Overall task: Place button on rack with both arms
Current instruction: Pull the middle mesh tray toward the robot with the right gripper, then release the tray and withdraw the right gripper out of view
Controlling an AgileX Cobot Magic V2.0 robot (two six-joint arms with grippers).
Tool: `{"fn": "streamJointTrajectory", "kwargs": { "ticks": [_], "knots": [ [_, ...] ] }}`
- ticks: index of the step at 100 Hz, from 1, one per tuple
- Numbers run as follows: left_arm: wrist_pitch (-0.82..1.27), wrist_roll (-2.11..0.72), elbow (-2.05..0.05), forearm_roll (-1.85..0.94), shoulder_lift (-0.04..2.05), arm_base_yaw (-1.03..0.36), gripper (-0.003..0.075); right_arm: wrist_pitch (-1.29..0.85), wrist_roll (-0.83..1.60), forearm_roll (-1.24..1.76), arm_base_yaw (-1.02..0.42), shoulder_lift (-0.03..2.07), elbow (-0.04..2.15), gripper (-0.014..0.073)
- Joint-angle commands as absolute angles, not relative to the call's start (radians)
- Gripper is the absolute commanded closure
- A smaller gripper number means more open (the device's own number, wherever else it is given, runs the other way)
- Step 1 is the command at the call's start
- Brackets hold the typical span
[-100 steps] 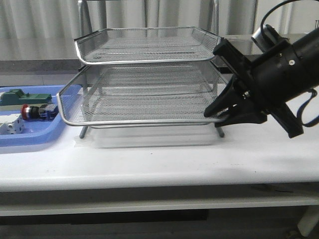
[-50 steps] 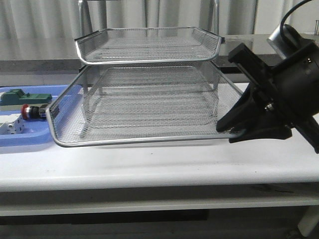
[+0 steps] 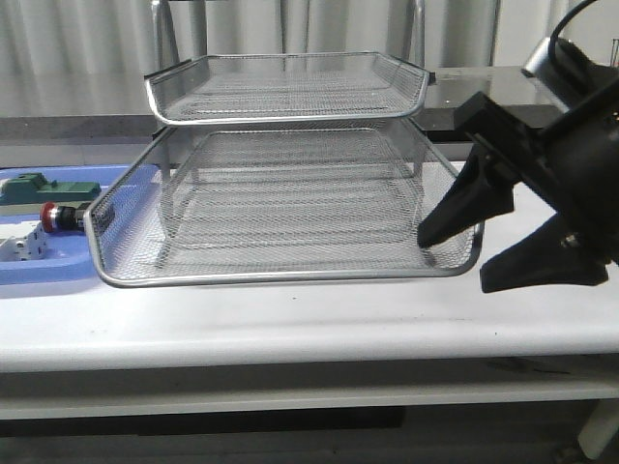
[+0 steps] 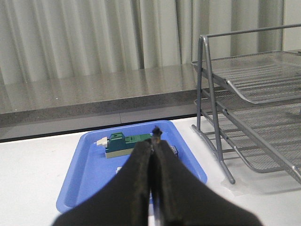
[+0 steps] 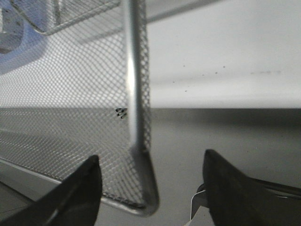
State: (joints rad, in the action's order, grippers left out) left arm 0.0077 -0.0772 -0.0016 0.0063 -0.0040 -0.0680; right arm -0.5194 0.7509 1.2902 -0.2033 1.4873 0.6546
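**Middle tray slid out, right tool spread at its corner**

At the far left of the front view a flat blue tray [image 3: 58,259] lies on the white surface [image 3: 309,319]. In it sit a green block [image 3: 44,188], a white block [image 3: 21,246] and, between them, the button [image 3: 66,217], lying on its side with its red head pointing left, just beside the left rim of the rack's extended tray.

The left tool [image 4: 153,141] shows only in its own wrist view, where its two black fingers are pressed together with nothing between them; beyond them lie the blue tray and the green block (the button itself is hidden behind the fingers).

The rack [image 3: 290,145] fills the centre of the front view, its top tray at upper centre and the middle tray pulled well forward of it, over the surface.

At the right of the frame the right tool [image 3: 513,246] is spread wide, holding nothing. One finger [image 3: 464,208] lies against the tray's front right corner, the other further right; the wrist view shows that corner's chrome rim between the fingers.
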Motion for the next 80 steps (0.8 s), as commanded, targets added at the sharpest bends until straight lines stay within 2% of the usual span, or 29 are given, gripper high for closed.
{"fn": "streamJointTrajectory", "kwargs": {
  "ticks": [1,28,58,80],
  "knots": [
    [-0.075,-0.067,0.052,0.0,-0.036,-0.069,0.0741,-0.547,0.767,1.289,-0.201,1.411,0.67,0.0107],
    [-0.075,-0.067,0.052,0.0,-0.036,-0.069,0.0741,-0.589,0.666,1.142,-0.2,1.295,0.67,0.0107],
    [-0.075,-0.067,0.052,0.0,-0.036,-0.069,0.0741,-0.676,0.303,0.652,-0.169,1.158,0.681,0.011],
    [-0.075,-0.067,0.052,0.0,-0.036,-0.069,0.0741,-0.8,0.028,0.25,-0.156,0.994,0.768,0.011]
  ]
}}
